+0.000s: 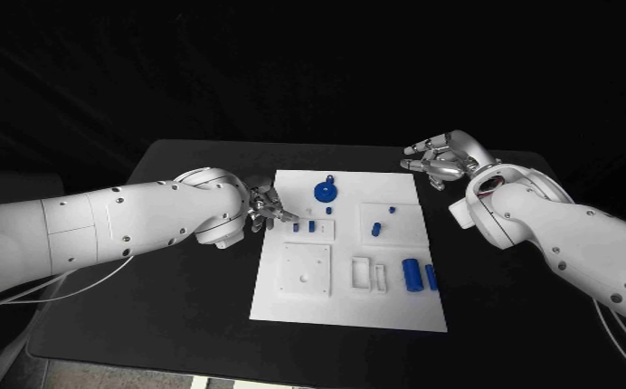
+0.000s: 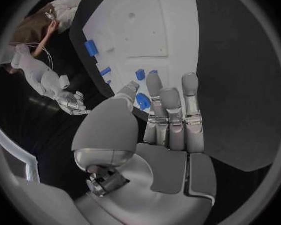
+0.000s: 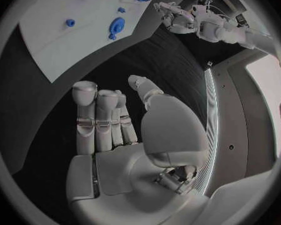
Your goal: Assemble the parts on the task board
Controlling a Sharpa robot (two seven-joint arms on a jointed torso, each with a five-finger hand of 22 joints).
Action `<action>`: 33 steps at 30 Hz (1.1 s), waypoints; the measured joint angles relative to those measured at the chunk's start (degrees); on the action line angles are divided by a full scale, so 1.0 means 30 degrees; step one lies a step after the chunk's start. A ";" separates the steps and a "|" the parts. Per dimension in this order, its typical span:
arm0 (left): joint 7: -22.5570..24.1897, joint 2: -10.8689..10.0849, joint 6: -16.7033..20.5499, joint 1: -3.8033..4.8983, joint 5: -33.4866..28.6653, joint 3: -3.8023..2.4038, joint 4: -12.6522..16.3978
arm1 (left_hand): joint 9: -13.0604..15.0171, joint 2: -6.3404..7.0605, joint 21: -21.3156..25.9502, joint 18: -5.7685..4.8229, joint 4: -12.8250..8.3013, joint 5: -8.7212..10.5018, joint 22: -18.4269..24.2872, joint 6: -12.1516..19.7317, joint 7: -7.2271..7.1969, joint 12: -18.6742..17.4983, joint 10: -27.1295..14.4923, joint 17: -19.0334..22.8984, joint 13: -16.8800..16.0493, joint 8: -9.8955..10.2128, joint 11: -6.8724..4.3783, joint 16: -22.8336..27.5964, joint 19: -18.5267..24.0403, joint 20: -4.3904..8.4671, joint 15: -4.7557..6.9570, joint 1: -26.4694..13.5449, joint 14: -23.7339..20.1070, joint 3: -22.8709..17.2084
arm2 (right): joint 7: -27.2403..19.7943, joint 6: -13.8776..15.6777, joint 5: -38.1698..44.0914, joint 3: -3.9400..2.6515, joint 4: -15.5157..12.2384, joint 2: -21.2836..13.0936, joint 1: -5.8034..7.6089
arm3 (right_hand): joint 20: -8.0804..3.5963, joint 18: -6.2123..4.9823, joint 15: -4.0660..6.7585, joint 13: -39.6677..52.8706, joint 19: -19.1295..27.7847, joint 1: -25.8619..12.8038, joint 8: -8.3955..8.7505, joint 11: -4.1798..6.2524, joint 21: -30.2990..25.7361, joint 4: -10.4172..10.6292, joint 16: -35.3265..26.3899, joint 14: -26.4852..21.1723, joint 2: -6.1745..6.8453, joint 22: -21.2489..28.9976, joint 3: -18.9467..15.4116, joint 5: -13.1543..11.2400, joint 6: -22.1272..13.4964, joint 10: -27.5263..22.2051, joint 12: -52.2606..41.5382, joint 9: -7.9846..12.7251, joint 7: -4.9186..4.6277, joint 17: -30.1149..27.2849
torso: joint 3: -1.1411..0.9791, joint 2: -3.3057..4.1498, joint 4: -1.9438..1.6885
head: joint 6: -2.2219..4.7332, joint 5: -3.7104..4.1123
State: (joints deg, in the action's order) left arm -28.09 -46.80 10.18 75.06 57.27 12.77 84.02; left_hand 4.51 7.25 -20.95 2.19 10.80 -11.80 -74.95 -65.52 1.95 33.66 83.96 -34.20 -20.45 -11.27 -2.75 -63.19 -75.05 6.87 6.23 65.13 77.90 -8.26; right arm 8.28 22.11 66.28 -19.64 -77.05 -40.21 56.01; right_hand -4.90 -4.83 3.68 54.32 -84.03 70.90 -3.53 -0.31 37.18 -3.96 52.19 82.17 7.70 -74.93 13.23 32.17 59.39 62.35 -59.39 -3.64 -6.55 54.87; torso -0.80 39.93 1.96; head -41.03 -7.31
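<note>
the white task board [image 1: 350, 303] lies flat in the middle of the black bench [image 1: 170, 298], its long side running away from the robot. on its far end sits a blue round disc part [image 1: 327, 193] with a small tab. nearer the middle, a few small blue pegs [image 1: 313, 224] stand close to the board's left edge, and another small blue piece [image 1: 375, 228] sits on a raised square to the right of them. toward the near right, two blue cylinders [image 1: 412, 272] lie side by side, just beside a pair of white rectangular frames [image 1: 362, 272]. a raised white square plate [image 1: 308, 270] with small holes takes up the near left of the board.

the left hand [image 1: 268, 209] hovers at the board's left edge, right by the small blue pegs; its fingers [image 2: 172, 110] are stretched out side by side and the thumb stands apart from them, with nothing held between them. in the left wrist view the fingertips reach over the board's edge near a blue part [image 2: 142, 101].

the right hand [image 1: 443, 158] is off the board, over the bare bench past its far right corner, well apart from every part. its fingers [image 3: 97, 117] are loosely extended with the thumb to one side, holding nothing.
</note>
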 measured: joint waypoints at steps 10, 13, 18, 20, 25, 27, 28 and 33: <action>-0.0331 0.0045 0.0364 -0.0357 0.0989 0.0126 0.0205 | 0.0025 0.0240 -0.0364 0.0002 0.0800 0.0000 0.0003 -0.0130 -0.0006 0.0167 -0.0001 -0.0117 -0.0137 -0.0070 0.0000 -0.0089 0.0001 0.0000 0.0000 0.0037 0.0000 0.0000 | 0.0000 0.0013 -0.0006 0.0000 -0.0004 -0.0024 -0.0051 | 0.0000 -0.0002 0.0000 0.0002 0.0000 0.0000 0.0000 0.0000 0.0000 0.0000 0.0000 0.0000 0.0000 0.0003 0.0000 0.0000 0.0001 0.0001 0.0000 0.0000 0.0001 0.0000 | -0.0007 0.0033 0.0027 | 0.0049 0.0040; -0.0412 0.0215 0.0366 -0.0476 0.1201 0.0176 0.0122 | 0.0079 0.0339 -0.0364 0.0001 0.0925 0.0043 0.0004 -0.0266 -0.0077 0.0167 -0.0001 -0.0141 -0.0167 -0.0170 -0.0001 -0.0088 0.0001 0.0000 -0.0068 -0.0062 0.0068 -0.0014 | 0.0001 0.0015 -0.0007 0.0000 -0.0007 -0.0025 -0.0063 | 0.0000 0.0000 0.0000 0.0002 0.0000 0.0000 0.0000 0.0000 0.0000 0.0000 0.0000 0.0000 0.0000 0.0003 0.0000 0.0000 0.0001 0.0000 0.0000 0.0000 0.0001 0.0000 | -0.0007 0.0040 0.0031 | 0.0029 0.0060; -0.0542 0.0448 0.0355 -0.0685 0.1547 0.0252 -0.0169 | 0.0101 0.0338 -0.0510 0.0002 0.1053 0.0074 0.0005 -0.0299 -0.0042 0.0263 -0.0001 -0.0165 -0.0185 -0.0179 0.0000 -0.0165 0.0001 -0.0001 0.0002 -0.0062 0.0138 -0.0036 | 0.0001 0.0020 -0.0009 0.0005 -0.0011 -0.0035 -0.0078 | 0.0000 -0.0001 0.0000 0.0002 0.0000 0.0000 0.0000 0.0000 0.0000 0.0000 0.0000 0.0000 0.0000 0.0003 0.0000 0.0000 0.0002 0.0001 0.0000 0.0000 0.0002 0.0001 | -0.0005 0.0042 0.0033 | 0.0013 0.0130; -0.0581 0.0542 0.0353 -0.0763 0.1691 0.0265 -0.0316 | 0.0121 0.0401 -0.0510 0.0001 0.1053 0.0074 0.0006 -0.0299 -0.0042 0.0374 -0.0001 -0.0165 -0.0221 -0.0179 0.0000 -0.0165 0.0002 -0.0001 0.0002 0.0000 0.0138 -0.0035 | 0.0001 0.0023 -0.0009 0.0006 -0.0013 -0.0043 -0.0083 | 0.0000 0.0001 0.0000 0.0003 -0.0001 0.0000 0.0000 0.0000 0.0000 0.0000 0.0000 0.0000 0.0000 0.0004 0.0000 0.0000 0.0002 0.0001 0.0000 0.0000 0.0002 0.0001 | -0.0002 0.0044 0.0029 | 0.0005 0.0165; -0.0631 0.0795 0.0352 -0.0913 0.1954 0.0285 -0.0650 | 0.0145 0.0400 -0.0589 0.0001 0.1119 0.0074 0.0007 -0.0369 -0.0112 0.0388 -0.0002 -0.0181 -0.0222 -0.0261 -0.0001 -0.0238 0.0002 -0.0001 0.0002 0.0000 0.0138 -0.0074 | 0.0001 0.0030 -0.0011 0.0003 -0.0033 -0.0053 -0.0091 | 0.0000 -0.0002 0.0001 0.0003 0.0000 0.0000 0.0000 -0.0001 0.0000 0.0000 0.0000 0.0000 0.0000 0.0005 0.0000 0.0000 0.0004 0.0001 0.0000 0.0000 0.0004 0.0001 | 0.0000 0.0044 0.0009 | -0.0002 0.0218; -0.0637 0.0907 0.0355 -0.0953 0.2036 0.0286 -0.0783 | 0.0179 0.0400 -0.0589 0.0002 0.1119 0.0074 0.0008 -0.0370 -0.0111 0.0388 -0.0002 -0.0181 -0.0222 -0.0295 -0.0001 -0.0237 0.0002 -0.0001 0.0002 0.0000 0.0138 -0.0074 | 0.0001 0.0034 -0.0011 0.0002 -0.0039 -0.0054 -0.0093 | 0.0000 0.0001 0.0000 0.0004 0.0000 0.0000 0.0000 -0.0001 0.0000 0.0000 0.0000 0.0000 0.0000 0.0004 0.0000 0.0000 0.0004 0.0001 0.0000 0.0000 0.0004 0.0002 | 0.0002 0.0044 0.0004 | -0.0004 0.0223; -0.0638 0.0950 0.0357 -0.0961 0.2065 0.0286 -0.0841 | 0.0191 0.0399 -0.0589 0.0002 0.1119 0.0074 0.0008 -0.0370 -0.0111 0.0388 -0.0001 -0.0181 -0.0221 -0.0296 -0.0001 -0.0237 0.0002 -0.0001 0.0002 0.0000 0.0138 -0.0074 | 0.0001 0.0036 -0.0012 0.0002 -0.0042 -0.0054 -0.0094 | 0.0000 0.0000 0.0000 -0.0013 0.0000 0.0000 0.0000 0.0000 0.0000 0.0000 0.0000 0.0000 0.0001 0.0005 0.0000 0.0082 0.0004 0.0001 0.0000 0.0000 0.0004 0.0001 | 0.0005 0.0044 0.0004 | -0.0004 0.0223; -0.0639 0.1174 0.0383 -0.1022 0.2181 0.0273 -0.1155 | 0.0230 0.0399 -0.0685 0.0002 0.1119 0.0074 0.0009 -0.0406 -0.0076 0.0388 0.0001 -0.0179 -0.0220 -0.0404 0.0001 -0.0237 0.0002 -0.0002 0.0002 0.0000 0.0138 -0.0074 | 0.0001 0.0047 -0.0013 -0.0001 -0.0052 -0.0057 -0.0103 | 0.0000 0.0000 0.0000 -0.0024 0.0000 0.0000 0.0000 -0.0001 0.0000 0.0000 0.0000 0.0001 0.0000 0.0006 0.0000 0.0095 0.0004 0.0001 0.0000 0.0000 0.0005 0.0002 | 0.0013 0.0046 0.0005 | -0.0004 0.0223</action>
State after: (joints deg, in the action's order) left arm -30.00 -43.28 11.33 71.99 63.81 13.58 80.55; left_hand 5.20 8.45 -23.01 2.20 14.15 -11.58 -74.92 -66.73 1.72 34.83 83.96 -34.74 -21.11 -12.48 -2.74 -63.90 -75.05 6.87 6.24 65.13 78.32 -8.49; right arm 8.28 22.25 66.24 -19.65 -77.21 -40.38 55.70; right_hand -4.90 -4.83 3.69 54.24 -84.03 70.90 -3.53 -0.32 37.18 -3.96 52.19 82.17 7.70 -74.91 13.23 32.46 59.40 62.36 -59.39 -3.64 -6.53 54.88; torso -0.76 40.07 1.98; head -41.04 -6.64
